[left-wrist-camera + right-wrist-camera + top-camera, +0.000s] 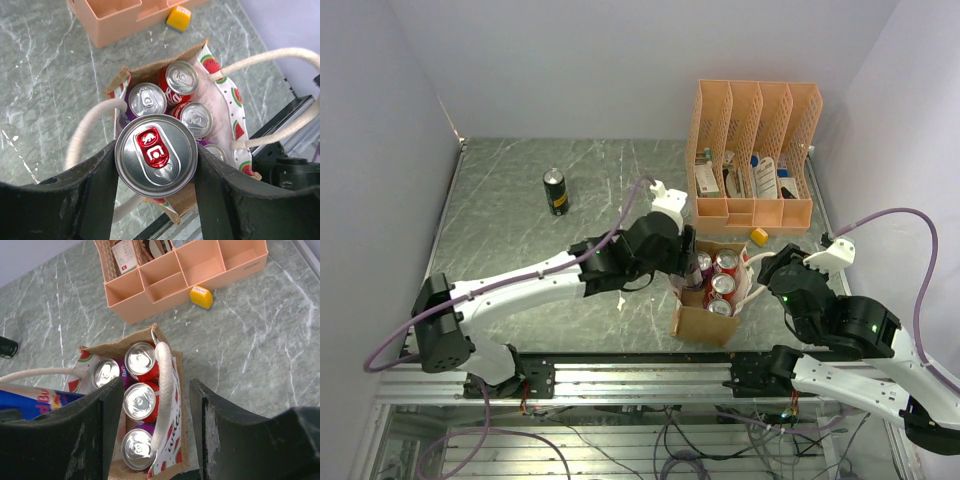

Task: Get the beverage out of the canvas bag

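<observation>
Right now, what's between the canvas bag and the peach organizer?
A small yellow block, nearer the organizer than the canvas bag; right wrist view shows it.

Lab: white enclosure walls [620,60], aluminium rail [640,386]

- Bag [700,322]: coarse woven tan cloth, matt; lining of smooth white fabric printed with watermelon slices.
- Handles [260,57]: thick white twisted rope, matt.
- Drink can [156,167] in the left claw [156,150]: brushed bare-metal lid, glossy red tab.
- Cans in the bag [140,399]: shiny metal tops, glossy printed sides.
- Claw fingers [95,200]: black plastic, matt, lightly scuffed.
- File organizer [240,265]: peach plastic, smooth, satin.
- Worktop [250,350]: grey-green marbled surface, smooth, faint sheen.
</observation>
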{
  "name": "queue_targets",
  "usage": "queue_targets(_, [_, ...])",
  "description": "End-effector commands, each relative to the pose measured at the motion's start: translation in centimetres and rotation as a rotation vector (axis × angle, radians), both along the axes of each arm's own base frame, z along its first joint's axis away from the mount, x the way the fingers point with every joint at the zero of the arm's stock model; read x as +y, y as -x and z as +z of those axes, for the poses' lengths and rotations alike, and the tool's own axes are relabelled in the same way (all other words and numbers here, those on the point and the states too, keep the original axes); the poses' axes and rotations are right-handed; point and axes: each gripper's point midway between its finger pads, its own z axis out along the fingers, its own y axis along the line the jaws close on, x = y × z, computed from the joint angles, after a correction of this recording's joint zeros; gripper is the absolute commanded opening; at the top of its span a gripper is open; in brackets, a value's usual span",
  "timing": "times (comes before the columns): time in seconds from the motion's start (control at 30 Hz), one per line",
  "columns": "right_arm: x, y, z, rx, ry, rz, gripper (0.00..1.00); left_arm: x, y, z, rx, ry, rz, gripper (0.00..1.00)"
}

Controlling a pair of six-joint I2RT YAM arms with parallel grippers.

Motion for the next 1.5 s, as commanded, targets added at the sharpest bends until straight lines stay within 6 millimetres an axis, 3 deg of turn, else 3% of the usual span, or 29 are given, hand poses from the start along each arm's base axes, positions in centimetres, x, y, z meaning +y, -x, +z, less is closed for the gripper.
queue_targets(0.0, [-0.1,-0.1,0.2,-0.016,-0.004,-0.007,0.55,0.3,-0.5,7.6,-0.054,0.207,-0.043,0.07])
queue_targets(0.3, [-0.1,-0.1,0.1,-0.014,0.001,-0.008,0.55,5.9,-0.2,15.8,-0.166,0.333,-0.054,0.07])
queue_targets(0.47, [0.0,-0.2,0.1,-0.013,0.003,-0.007,0.55,10.0,0.6,16.9,-0.212,0.296,0.006,0.07])
queue_targets(0.6, [0.1,-0.2,0.1,-0.014,0.009,-0.003,0.55,14.5,0.5,15.8,-0.231,0.226,0.137,0.07])
queue_targets(0.83, [0.6,-0.2,-0.2,0.005,0.011,0.019,0.55,23.2,-0.8,10.3,-0.243,0.029,0.488,0.07])
queue_targets(0.93, [0.7,-0.2,-0.2,0.008,0.014,0.021,0.55,25.8,-1.2,8.7,-0.283,-0.022,0.598,0.07])
queue_targets(1.2, [0.7,-0.2,-0.3,0.011,0.014,0.023,0.55,27.3,-3.6,5.4,-0.317,-0.214,0.706,0.07])
queue_targets(1.47, [0.9,-0.3,-0.4,0.017,0.021,0.03,0.55,30.0,-9.2,4.0,-0.278,-0.163,0.907,0.07])
